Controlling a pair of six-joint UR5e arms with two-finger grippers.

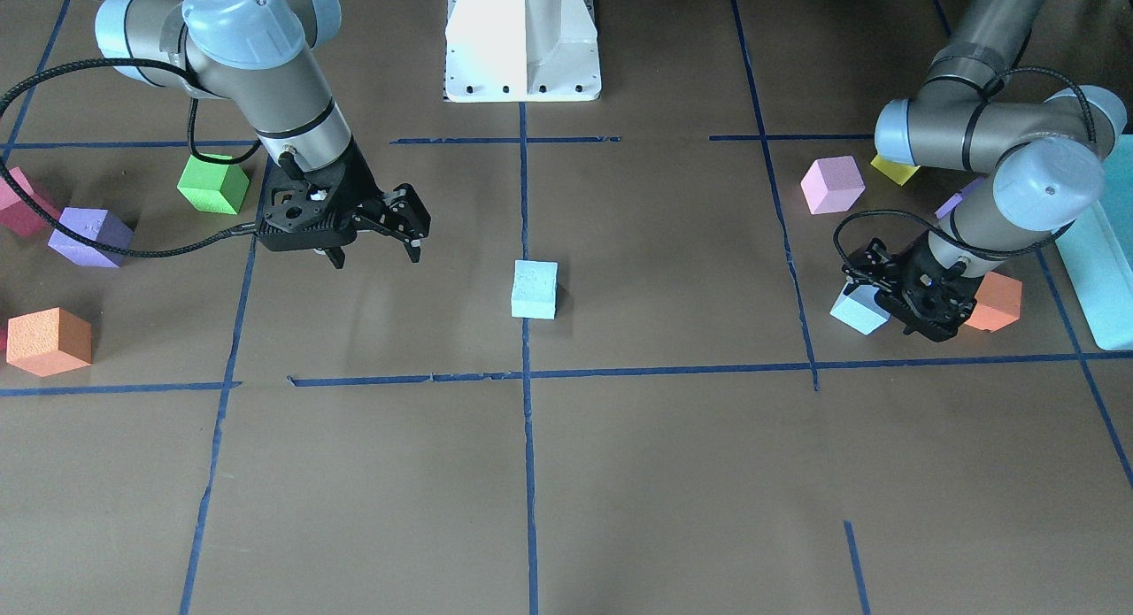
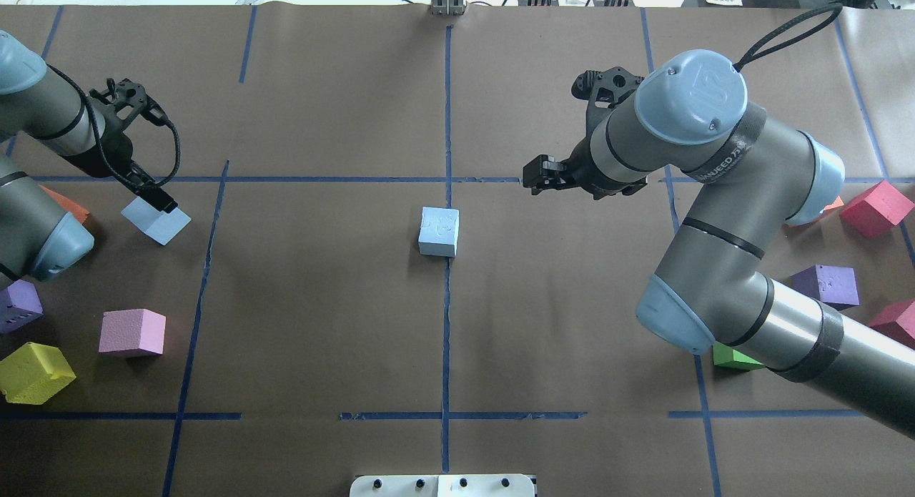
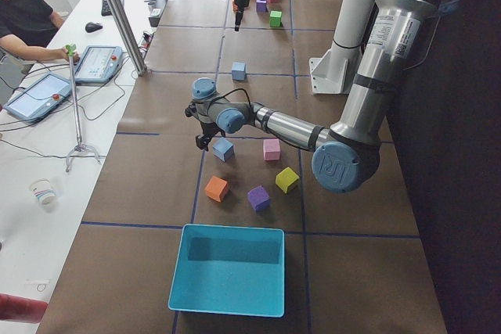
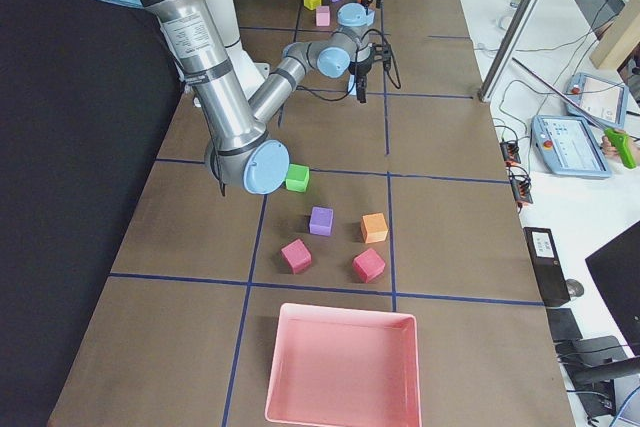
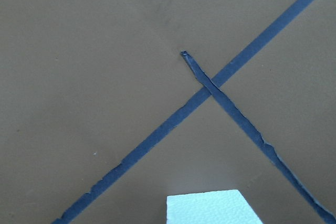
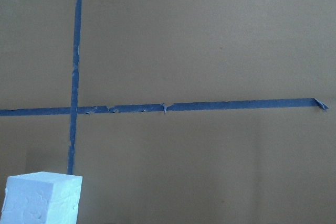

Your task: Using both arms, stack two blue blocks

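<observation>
The right arm (image 2: 715, 218) reaches out over the brown table (image 1: 620, 473), and the left arm (image 1: 982, 137) bends low at the other side. The right gripper (image 1: 376, 259) hangs above the paper with its fingers spread wide and nothing between them. The left gripper (image 2: 159, 204) is down at the table, and its fingers are wide apart. One blue block (image 1: 535, 289) sits alone, near the right gripper, off to its side and lower, not touching. The other blue block (image 2: 159, 225) lies right at the left gripper's fingertips.
</observation>
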